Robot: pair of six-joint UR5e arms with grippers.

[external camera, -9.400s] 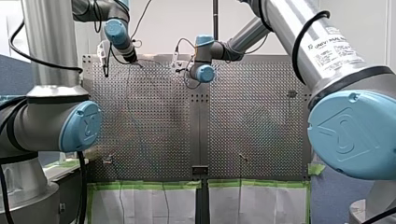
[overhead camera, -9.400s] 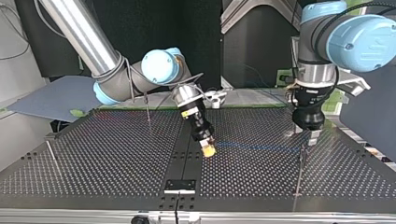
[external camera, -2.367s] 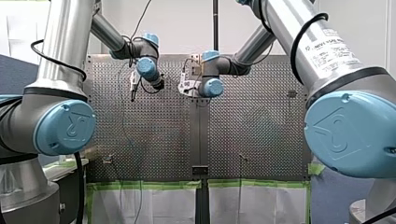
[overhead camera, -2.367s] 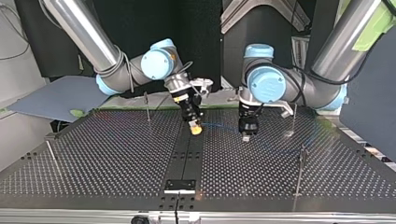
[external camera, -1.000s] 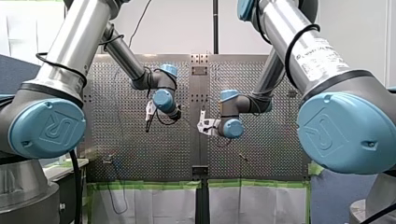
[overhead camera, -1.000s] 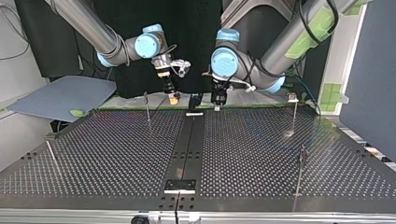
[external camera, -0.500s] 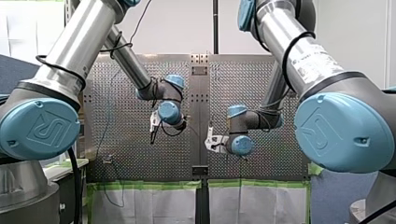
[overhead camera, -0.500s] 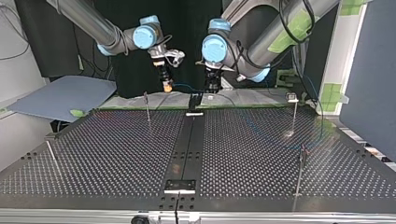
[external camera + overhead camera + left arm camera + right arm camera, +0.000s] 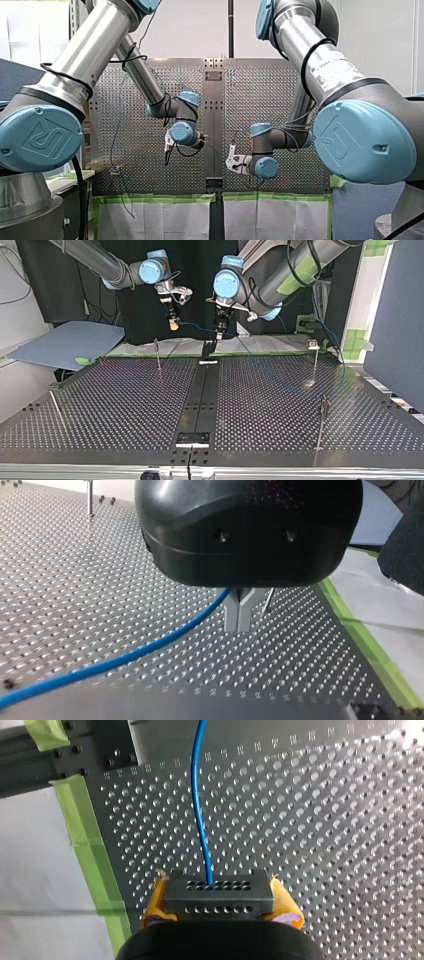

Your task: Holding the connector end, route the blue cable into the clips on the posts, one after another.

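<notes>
My right gripper is shut, its yellow pads clamped on the black connector block. The blue cable leaves that block and runs ahead over the perforated plate. My left gripper has its metal fingers shut on the same blue cable, which trails off beside it. In the top view both grippers hang above the table's far edge: my right gripper at the left, my left gripper just right of it, with a short span of blue cable between them.
Thin posts stand on the perforated table: one post near the far edge, one post at the right, a nearer post and a leaning post at the left. Green tape lines the plate's edge.
Both arms have swung from the middle of the table to its far edge in the top view and come down, carrying the cable. The two grippers now hang close together.
</notes>
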